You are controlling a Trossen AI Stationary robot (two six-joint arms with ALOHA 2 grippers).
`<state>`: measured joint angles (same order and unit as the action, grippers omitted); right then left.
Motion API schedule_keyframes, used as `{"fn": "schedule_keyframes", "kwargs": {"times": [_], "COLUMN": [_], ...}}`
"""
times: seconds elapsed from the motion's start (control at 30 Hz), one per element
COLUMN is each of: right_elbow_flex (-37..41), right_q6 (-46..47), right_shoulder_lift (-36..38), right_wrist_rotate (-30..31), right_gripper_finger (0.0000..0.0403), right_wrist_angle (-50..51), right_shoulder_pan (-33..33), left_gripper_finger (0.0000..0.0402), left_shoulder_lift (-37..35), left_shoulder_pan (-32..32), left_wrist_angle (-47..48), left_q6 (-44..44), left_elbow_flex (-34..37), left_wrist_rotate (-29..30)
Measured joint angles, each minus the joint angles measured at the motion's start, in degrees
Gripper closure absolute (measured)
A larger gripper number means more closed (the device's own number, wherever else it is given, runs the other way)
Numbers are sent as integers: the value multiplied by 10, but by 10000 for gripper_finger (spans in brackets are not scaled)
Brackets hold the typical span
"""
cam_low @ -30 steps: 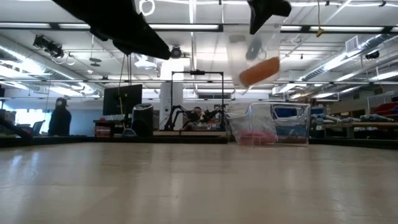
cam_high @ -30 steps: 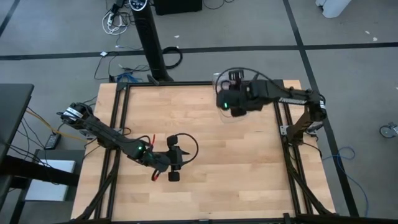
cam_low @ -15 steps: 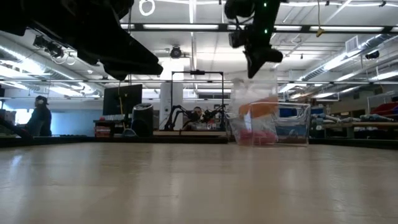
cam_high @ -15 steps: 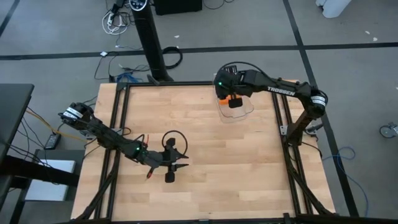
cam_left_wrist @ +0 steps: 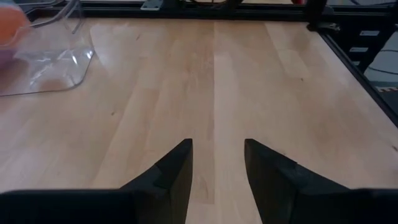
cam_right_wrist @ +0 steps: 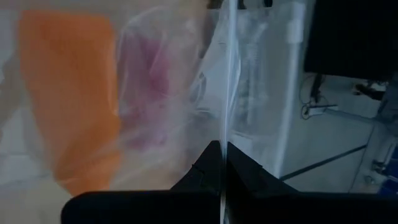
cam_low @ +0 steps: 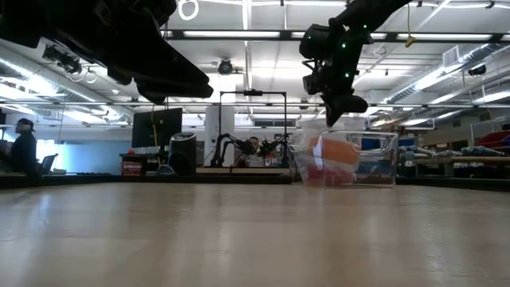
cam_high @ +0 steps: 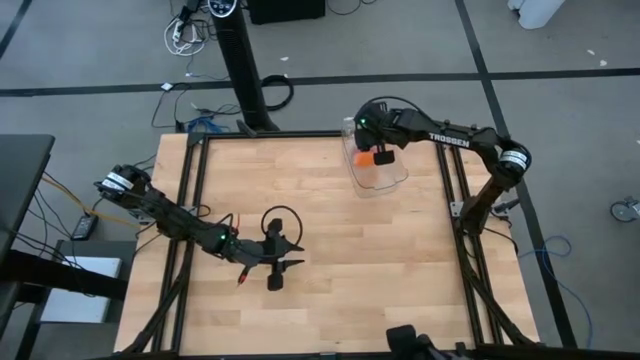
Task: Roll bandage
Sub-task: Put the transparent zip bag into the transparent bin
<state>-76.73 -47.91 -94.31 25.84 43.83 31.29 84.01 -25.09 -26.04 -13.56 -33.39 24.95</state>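
Right gripper (cam_right_wrist: 222, 163): fingers are pinched flat on a fold of the clear plastic bag (cam_high: 378, 172), at the far right part of the table (cam_high: 330, 240) (tips are pressed together on the film in the right wrist view).
Left gripper (cam_left_wrist: 216, 163): fingers are held apart with nothing between them, parked low over bare wood near the front left of the table.
Bandage (cam_high: 362, 157): orange, seen inside the bag just beside the right gripper; a pink bundle (cam_right_wrist: 149, 74) is sitting in the clear plastic bin next to it.
Bag state: looks like it's down in the clear plastic bin by the back edge, top still held up by the pinch.
Step in hand: seems to be putting the bag with the bandage into the bin, going by how things lie.
How it could be done well: only film should be gripped, not the orange fabric, and the bag lowered slowly into the bin and let go with the bandage still inside.
Right arm pose: stretched from the right edge across to the back, wrist angled down at the bag.
Left arm pose: extended low from the left edge, wrist level, pointed across the table.
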Motion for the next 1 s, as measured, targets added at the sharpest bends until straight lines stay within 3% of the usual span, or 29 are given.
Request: {"fn": "schedule_keyframes", "kwargs": {"times": [0.37,0.67,1.0], "right_elbow_flex": [-1,-1,1], "right_q6": [-23,-43,-17], "right_shoulder_lift": [31,57,73], "right_wrist_rotate": [-33,-6,-68], "right_gripper_finger": [403,403,403], "right_wrist_angle": [-13,4,16], "right_shoulder_pan": [20,23,28], "left_gripper_finger": [249,249,249], "left_shoulder_lift": [0,0,0], "left_shoulder_pan": [19,20,26], "left_wrist_angle": [-3,1,-8], "left_q6": [-2,-6,-6], "left_elbow_flex": [0,0,0], "left_wrist_rotate": [-16,-17,-17]}}
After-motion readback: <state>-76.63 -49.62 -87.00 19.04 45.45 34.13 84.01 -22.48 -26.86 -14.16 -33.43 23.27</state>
